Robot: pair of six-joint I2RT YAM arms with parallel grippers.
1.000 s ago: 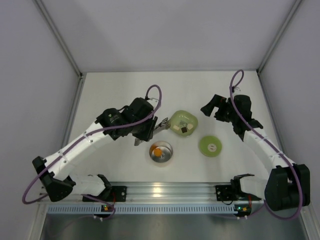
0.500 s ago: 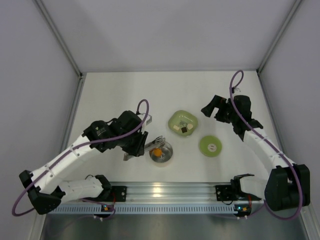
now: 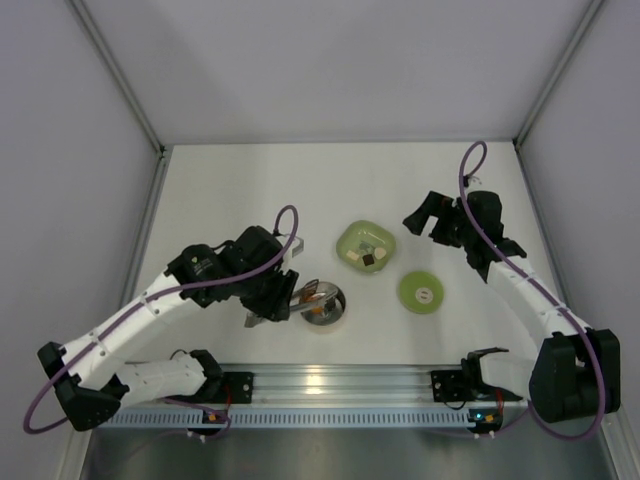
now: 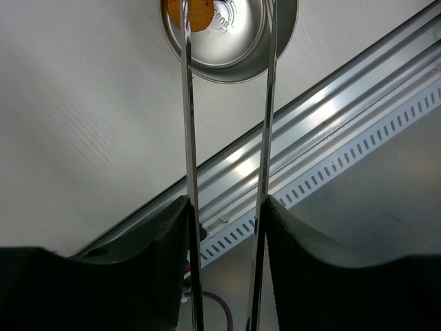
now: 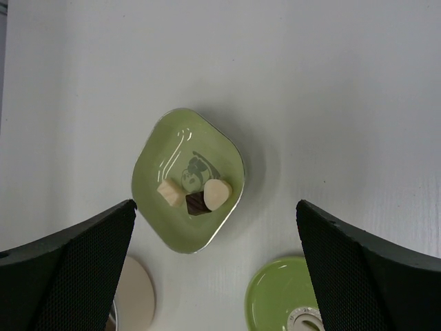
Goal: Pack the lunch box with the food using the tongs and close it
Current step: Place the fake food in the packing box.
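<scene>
Lunch box (image 4: 234, 41) — tongs (image 4: 189, 138) across its rim

The lunch box (image 4: 238, 41) is rendered in shiny silver steel, and an orange piece (image 4: 200, 14) is seen in it. The tongs (image 4: 189, 138) are silver. The dish (image 5: 148, 165) is pale green with a dark printed figure; a cream piece (image 5: 168, 191), a dark brown piece (image 5: 196, 203) and a whitish piece (image 5: 216, 194) are shown on it. The lid (image 3: 421, 292) is green with a white centre spot. The table (image 3: 230, 190) is white.
</scene>
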